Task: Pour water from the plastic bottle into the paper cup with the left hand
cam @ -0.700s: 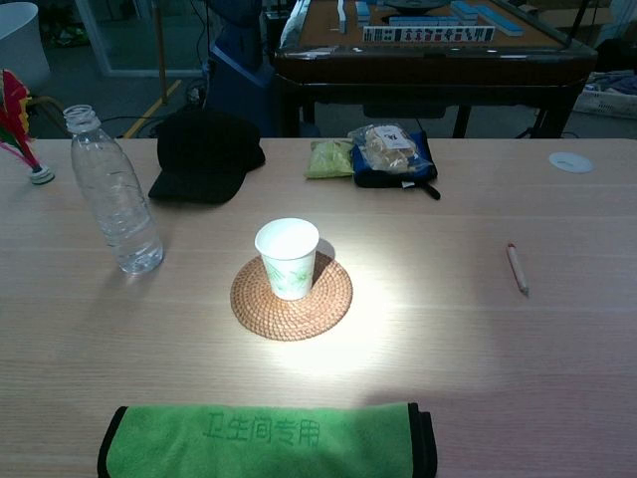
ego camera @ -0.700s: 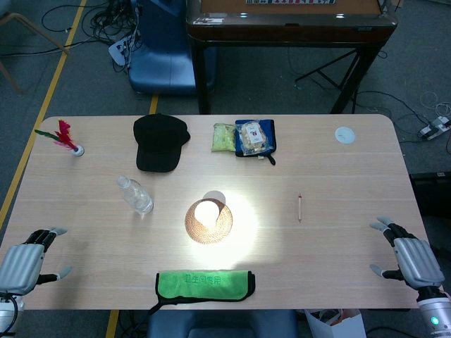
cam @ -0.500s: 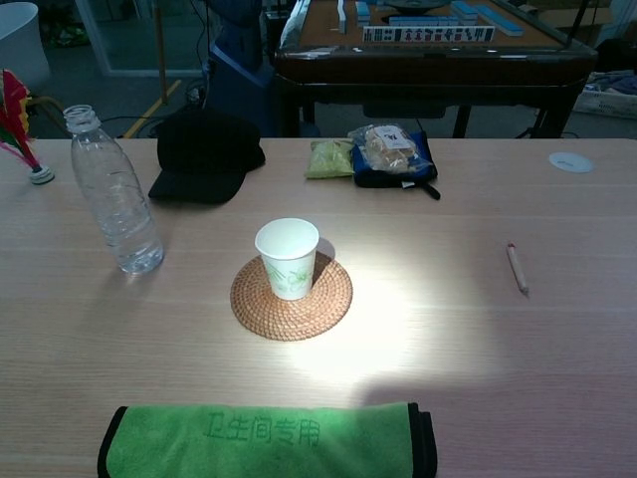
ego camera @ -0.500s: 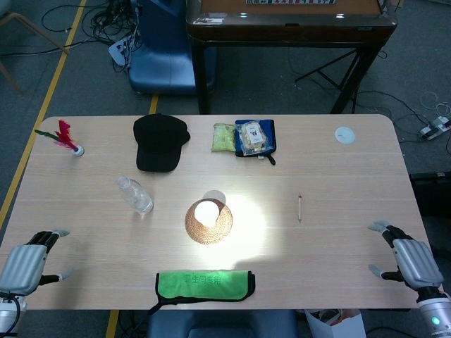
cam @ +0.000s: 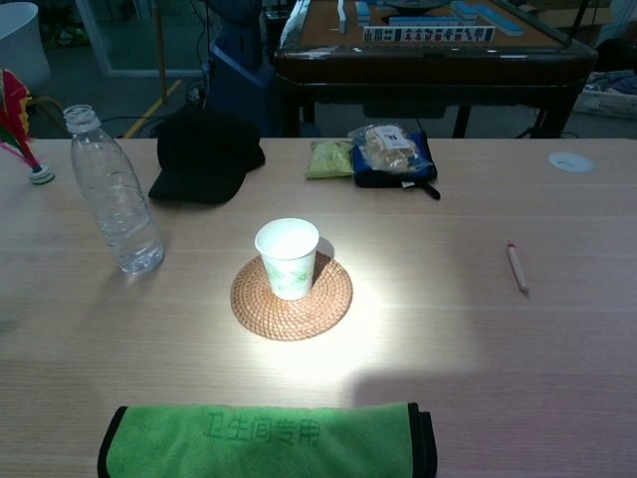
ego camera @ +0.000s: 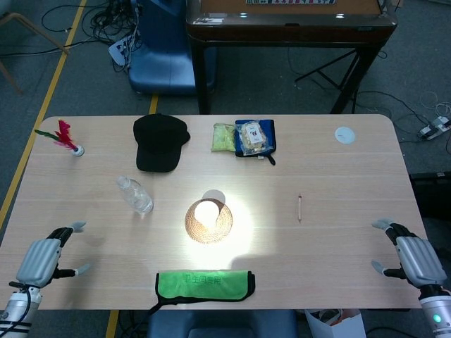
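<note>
We are listing the bottle (cam: 111, 193) first: clear plastic, uncapped, standing upright on the left part of the surface (ego camera: 338, 183), well apart from both hands. To its right we are recording the paper cup (cam: 288, 257), white with a green print, sitting upright on a round woven coaster (cam: 292, 297) near the middle, under a bright pool of light. Bottle and cup are standing apart, not touching.

We are noting the left hand (ego camera: 44, 258) hovering over the near left corner, fingers spread and holding nothing, short of the bottle. The right hand (ego camera: 414, 257) is hovering at the near right edge, fingers likewise apart and empty. Neither hand is showing in the chest view.

Further out, we are entering: a folded green cloth (cam: 267, 441) with black trim along the near edge, in front of the coaster; a black cap (cam: 205, 152) behind the bottle; a blue pouch with snack packets (cam: 383, 153) behind the cup; a pencil (cam: 517, 267) to the right; a small white disc (cam: 570, 161) near the far right corner; a red and green feathered shuttlecock (ego camera: 65, 136) at the far left.
</note>
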